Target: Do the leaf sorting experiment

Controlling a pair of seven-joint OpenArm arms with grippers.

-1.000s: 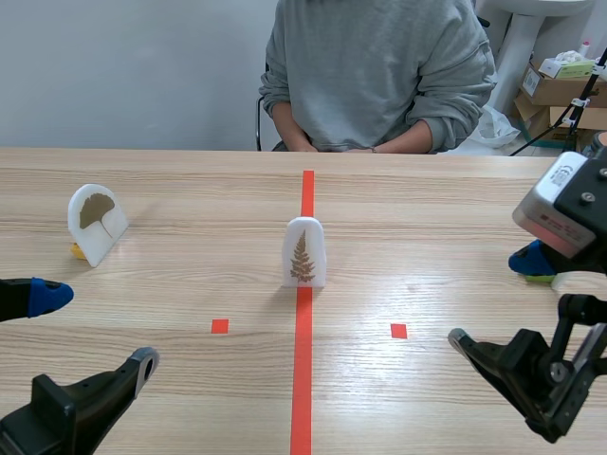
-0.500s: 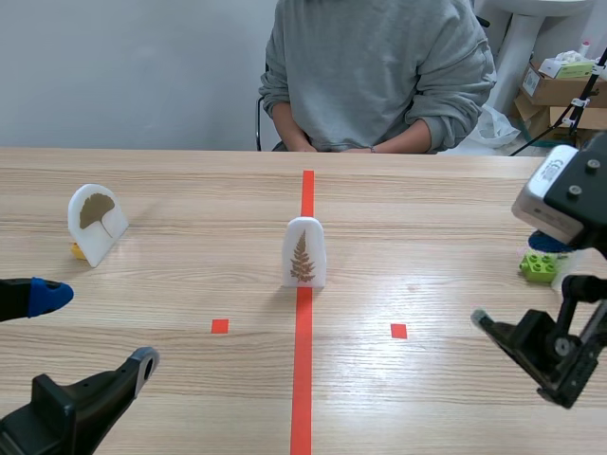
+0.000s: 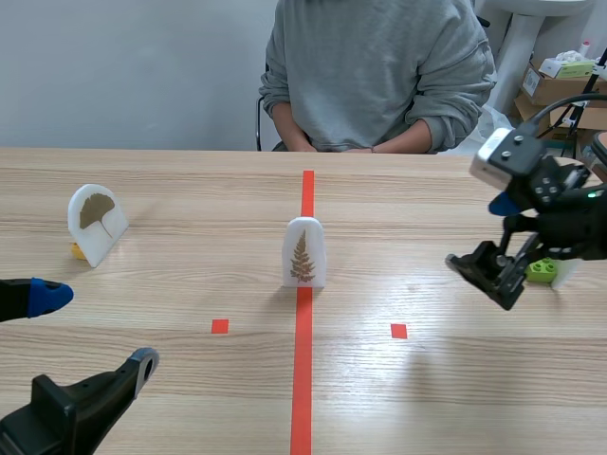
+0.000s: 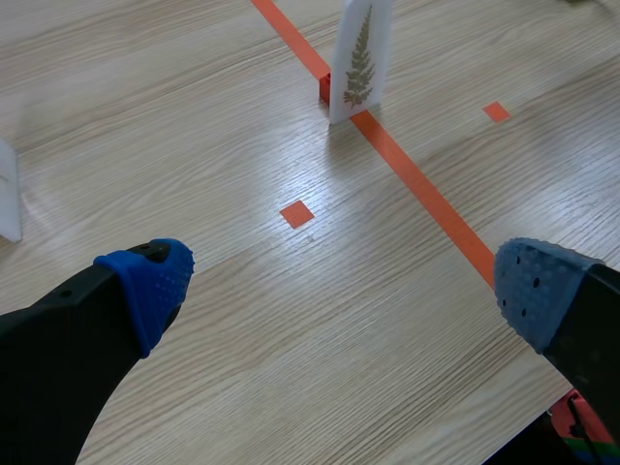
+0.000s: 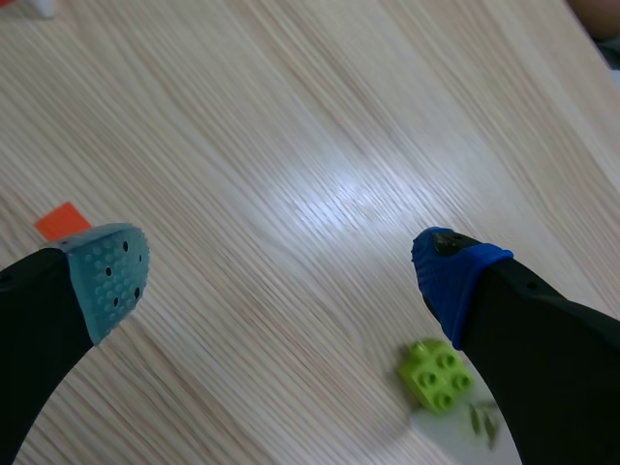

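Since both cards look like thin white plaques propped upright on small bricks, I judge them light, stiff and easy to topple, with smooth faces that a pad could slide on. The fern card (image 3: 303, 251) stands on the tape line (image 3: 302, 379) at the middle of the bench (image 3: 190, 190), leaf face toward the robot. The left wrist view shows a red brick (image 4: 325, 89) touching its back at the foot. The ginkgo card (image 3: 95, 220) stands well off to the left, with a yellow brick (image 3: 75, 251) at its foot.

Either card is probably best taken across its two narrow edges, about halfway up, so the pads close on the stiff rim and not on the leaf face. A gentle squeeze should do, while a push near the top would likely tip the card over.

The left gripper (image 3: 95, 329) hangs low near the robot, spread wide with nothing between its fingers, and the fern card is well ahead of it. The right gripper (image 3: 493, 237) is also wide and empty, raised over the bench's right side. A green brick (image 5: 433, 375) lies just beside its blue-padded finger. Something pale with green flecks beside that brick is too unclear to name.
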